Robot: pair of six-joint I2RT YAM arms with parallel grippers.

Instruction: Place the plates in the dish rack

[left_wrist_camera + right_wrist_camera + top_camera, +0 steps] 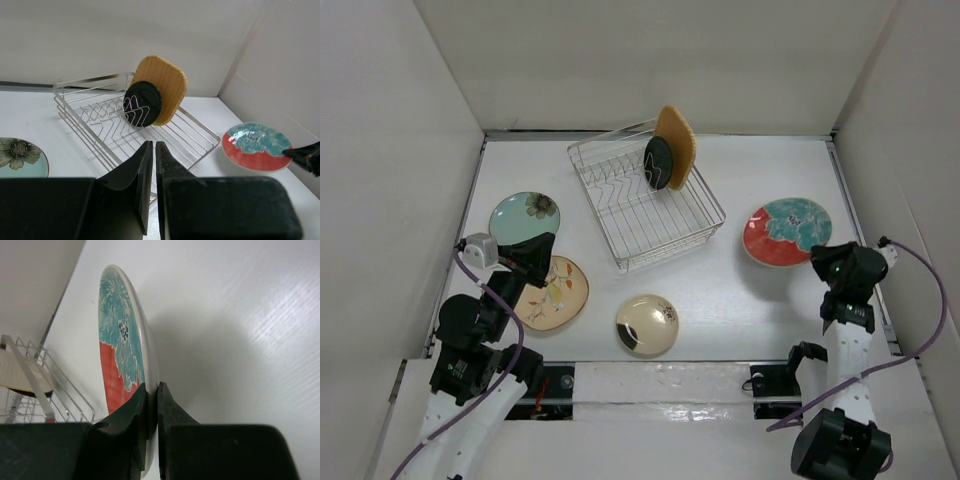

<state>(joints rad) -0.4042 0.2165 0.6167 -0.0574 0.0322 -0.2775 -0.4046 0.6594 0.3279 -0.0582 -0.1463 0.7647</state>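
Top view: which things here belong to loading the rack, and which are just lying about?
Belong: dish rack; orange plate and black plate standing in it; red plate, clamped at its rim by the right tool; cream plate, teal plate and beige plate on the table.
Lying about: only the arms' purple cables.

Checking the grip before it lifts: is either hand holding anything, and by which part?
The right hand pinches the red plate by its rim. The left hand is shut on nothing.
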